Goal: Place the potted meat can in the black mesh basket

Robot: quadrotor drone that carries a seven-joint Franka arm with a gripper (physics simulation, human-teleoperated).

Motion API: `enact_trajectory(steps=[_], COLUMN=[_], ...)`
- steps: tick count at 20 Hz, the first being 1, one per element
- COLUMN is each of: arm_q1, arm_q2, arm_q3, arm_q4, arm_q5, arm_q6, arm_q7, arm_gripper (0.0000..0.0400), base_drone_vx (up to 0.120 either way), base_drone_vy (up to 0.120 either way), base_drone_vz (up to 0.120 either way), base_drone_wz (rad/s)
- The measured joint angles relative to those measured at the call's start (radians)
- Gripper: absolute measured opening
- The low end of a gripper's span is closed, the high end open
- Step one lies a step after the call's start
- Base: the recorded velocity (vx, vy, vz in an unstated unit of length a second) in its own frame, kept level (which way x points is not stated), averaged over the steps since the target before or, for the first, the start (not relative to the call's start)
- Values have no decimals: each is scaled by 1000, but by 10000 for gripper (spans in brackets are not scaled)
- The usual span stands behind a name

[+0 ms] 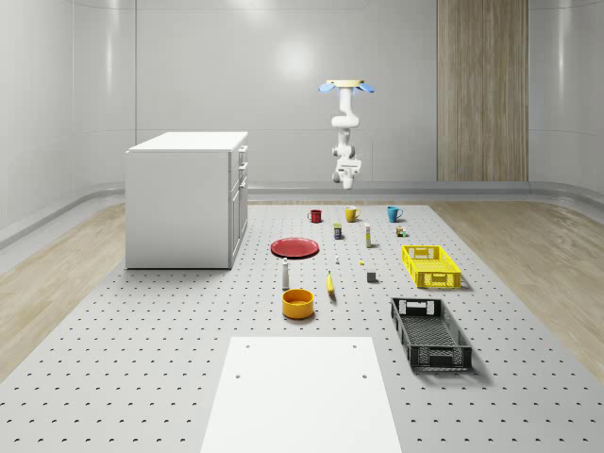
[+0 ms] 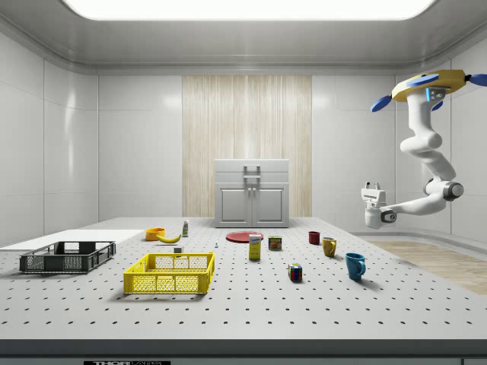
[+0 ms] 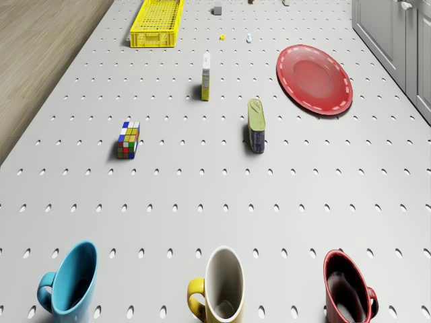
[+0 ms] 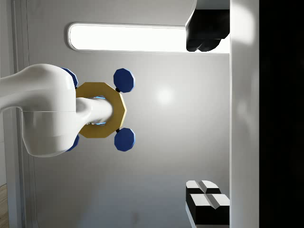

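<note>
The black mesh basket (image 1: 444, 357) is sitting at the near right of the surface (image 1: 142, 359). The yellow crate (image 1: 431, 266) is lying just behind it, so a hasty drop could be landing there instead. Farther away, the potted meat can (image 3: 256, 126) is standing beside the red plate (image 3: 314, 79). Its label is hard to make out, and I judge its narrow body could be tipping under a skewed pinch. Farthest, the drone (image 1: 346, 87) is hovering high behind the mugs (image 3: 222, 286), and the hand (image 2: 372, 185) is pointing upward with its fingers apart.

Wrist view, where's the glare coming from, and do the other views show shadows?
Wrist view: a long ceiling light panel glares brightly above the yellow drone body. Whole-scene view: the black mesh basket casts a soft shadow. Side view: the same ceiling light shows overhead.
</note>
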State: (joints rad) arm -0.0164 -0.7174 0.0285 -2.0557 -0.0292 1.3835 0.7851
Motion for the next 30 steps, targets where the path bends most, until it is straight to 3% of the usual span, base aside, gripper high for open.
enact_trajectory(steps=[9, 16, 19, 24, 27, 30], arm_q1=[-26, -98, -160, -335, -489, -650], arm_q2=[-7, -27, -52, -121, -163, -201], arm_q3=[83, 305, 475, 788, 935, 1041], arm_q4=[-13, -90, -199, -509, -671, -764], arm_q5=[-117, -436, -696, -1252, -1547, -1747], arm_q6=[8, 24, 37, 33, -18, -89], arm_q7=[16, 63, 113, 281, 415, 535], arm_gripper=[400, 400, 400, 400, 400, 400], base_drone_vx=[120, 120, 120, 120, 120, 120], base_drone_vy=[-120, -120, -120, -120, 0, 0], base_drone_vz=[0, 0, 0, 0, 0, -27], base_drone_wz=[0, 0, 0, 0, 0, 0])
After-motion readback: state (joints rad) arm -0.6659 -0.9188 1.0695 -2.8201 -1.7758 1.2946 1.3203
